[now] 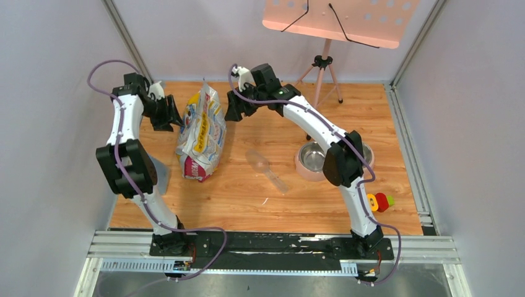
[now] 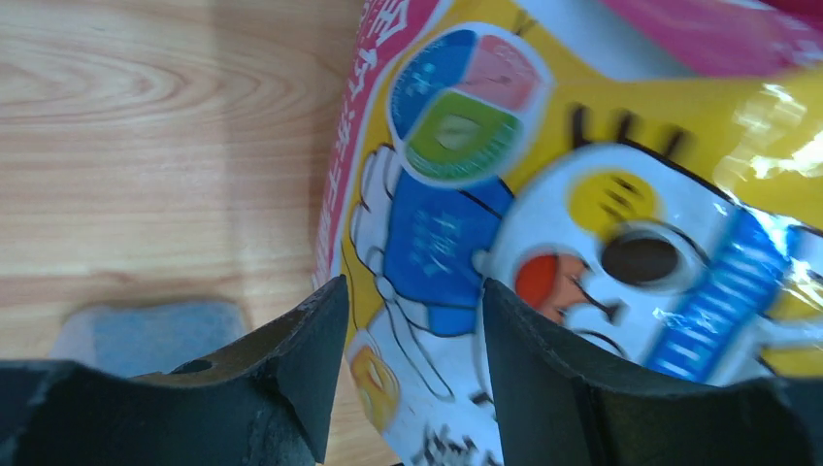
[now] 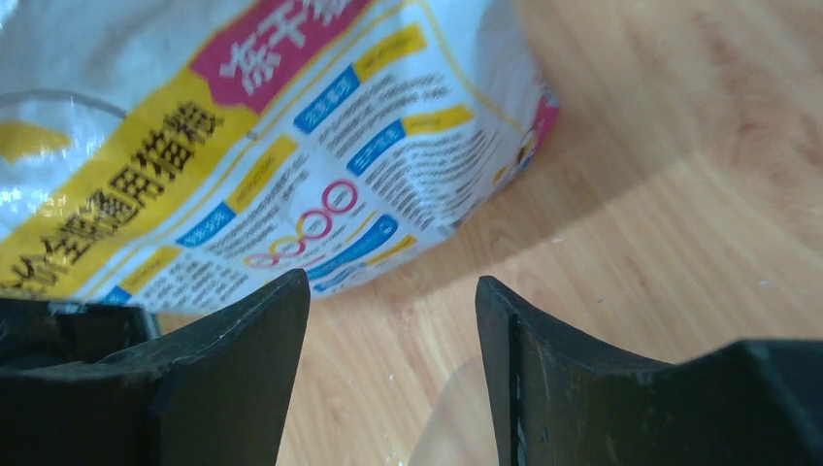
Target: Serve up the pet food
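Looking from above, you see the bag (image 1: 202, 133) standing toward the bench's (image 1: 260, 204) far left corner, left fingers (image 1: 168, 117) and right fingers (image 1: 234, 111) flanking its top. Your left wrist view shows fingers released, the bag's print beyond the gap; your right wrist view shows the same, and the pet food is hidden throughout.

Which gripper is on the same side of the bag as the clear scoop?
The right gripper; the left gripper is across the bag from the scoop.

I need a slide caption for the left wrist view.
Left jaws, open, face the printed bag on the wooden table.
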`<state>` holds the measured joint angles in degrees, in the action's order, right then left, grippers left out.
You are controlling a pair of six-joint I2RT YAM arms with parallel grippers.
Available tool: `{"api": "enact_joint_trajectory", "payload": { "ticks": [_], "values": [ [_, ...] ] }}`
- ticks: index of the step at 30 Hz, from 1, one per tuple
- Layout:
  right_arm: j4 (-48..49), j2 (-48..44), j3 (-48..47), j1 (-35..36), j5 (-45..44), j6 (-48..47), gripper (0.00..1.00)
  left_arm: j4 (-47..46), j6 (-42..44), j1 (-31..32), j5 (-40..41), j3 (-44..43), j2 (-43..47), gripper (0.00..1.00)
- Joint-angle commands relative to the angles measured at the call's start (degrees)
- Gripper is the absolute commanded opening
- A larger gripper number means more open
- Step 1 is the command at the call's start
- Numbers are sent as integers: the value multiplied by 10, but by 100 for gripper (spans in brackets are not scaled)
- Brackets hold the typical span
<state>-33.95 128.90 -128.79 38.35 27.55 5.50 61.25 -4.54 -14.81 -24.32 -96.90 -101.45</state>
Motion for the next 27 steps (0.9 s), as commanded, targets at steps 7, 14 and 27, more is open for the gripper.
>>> {"api": "enact_joint_trajectory", "payload": {
  "ticks": [7,14,27],
  "values": [
    [-17,-51,55,-10,133,-71,63,13,96,-6,-212,13,-71,60],
    [-17,-80,28,-24,116,-46,64,13,88,-20,-133,-25,-50,60],
    [42,-101,-36,-25,58,99,63,-1,23,-20,-220,-169,50,63]
  ]
}}
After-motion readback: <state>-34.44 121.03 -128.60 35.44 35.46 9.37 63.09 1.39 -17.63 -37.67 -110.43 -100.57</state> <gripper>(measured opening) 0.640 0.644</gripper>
